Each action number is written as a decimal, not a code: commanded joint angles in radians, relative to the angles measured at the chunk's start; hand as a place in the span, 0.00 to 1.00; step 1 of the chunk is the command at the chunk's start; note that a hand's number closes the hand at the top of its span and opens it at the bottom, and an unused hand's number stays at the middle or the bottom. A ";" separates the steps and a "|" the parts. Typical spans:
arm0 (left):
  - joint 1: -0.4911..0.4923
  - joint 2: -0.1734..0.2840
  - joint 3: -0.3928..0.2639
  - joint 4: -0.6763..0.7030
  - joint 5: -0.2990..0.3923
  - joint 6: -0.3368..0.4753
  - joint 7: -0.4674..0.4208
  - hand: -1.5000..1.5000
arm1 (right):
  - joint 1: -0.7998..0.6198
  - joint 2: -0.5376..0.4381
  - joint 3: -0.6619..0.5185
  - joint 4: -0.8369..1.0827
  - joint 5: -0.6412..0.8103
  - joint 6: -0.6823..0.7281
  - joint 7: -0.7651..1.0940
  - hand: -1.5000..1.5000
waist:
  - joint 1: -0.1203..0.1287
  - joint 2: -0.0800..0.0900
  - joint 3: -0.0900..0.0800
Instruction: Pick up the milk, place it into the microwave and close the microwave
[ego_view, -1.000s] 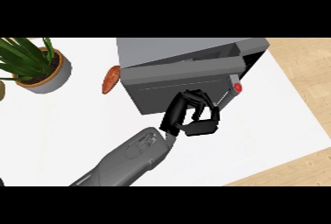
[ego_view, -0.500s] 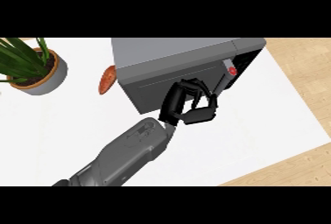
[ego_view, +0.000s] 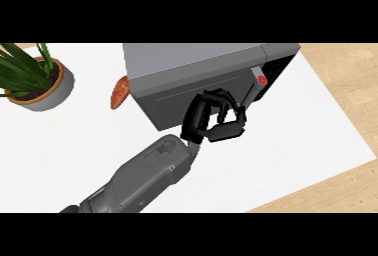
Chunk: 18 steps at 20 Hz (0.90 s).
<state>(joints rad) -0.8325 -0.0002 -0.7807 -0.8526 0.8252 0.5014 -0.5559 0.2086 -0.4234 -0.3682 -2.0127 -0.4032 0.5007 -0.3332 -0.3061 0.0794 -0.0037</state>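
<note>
The one hand (ego_view: 215, 119) on show is black, at the end of a grey forearm (ego_view: 148, 175) that rises from the lower edge of the head view and slants up to the right. The rig line does not settle which arm this is; from its place and slant I cannot tell for certain. Its fingers (ego_view: 221, 102) are curled over, bent down toward the thumb, and they lie against the front of the microwave door (ego_view: 173, 100). Nothing shows inside the curl, so the hand looks closed on itself with nothing held.

The microwave (ego_view: 192, 62) is a grey box with a lighter top and a darker front. Its door stands nearly flat to the body. At the right end of the front sits a dark panel, and in front of it the door's grey handle with a small red disc on its end, just beside the fingertips. The milk cannot be seen anywhere; whether it is inside the microwave I cannot tell.

Left of the microwave, touching or nearly touching its side, lies an orange-brown, long oval thing, perhaps a sweet potato (ego_view: 119, 93). Further left, well apart, a potted plant (ego_view: 33, 80) with long green leaves stands in a grey pot. All of it rests on a white counter (ego_view: 295, 150), with pale wood floor (ego_view: 347, 70) beyond its right edge.
</note>
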 joint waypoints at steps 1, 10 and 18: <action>-0.092 0.000 0.037 0.072 0.028 -0.012 -0.002 1.00 | -0.025 -0.026 -0.025 0.023 -0.018 -0.002 0.013 0.00 | -0.013 0.012 0.001; -0.095 0.000 0.013 0.093 0.068 -0.010 -0.058 1.00 | -0.077 -0.089 -0.069 0.062 -0.040 0.001 0.034 0.00 | -0.019 0.015 0.001; -0.111 0.000 0.001 0.109 0.102 -0.006 -0.079 1.00 | -0.124 -0.164 -0.121 0.102 -0.020 0.004 0.039 0.00 | -0.018 0.018 0.002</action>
<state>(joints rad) -0.8515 0.0008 -0.8146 -0.8229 0.9081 0.5084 -0.6583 0.1033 -0.5467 -0.4650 -1.9231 -0.4436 0.5031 -0.2997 -0.3150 0.0838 0.0007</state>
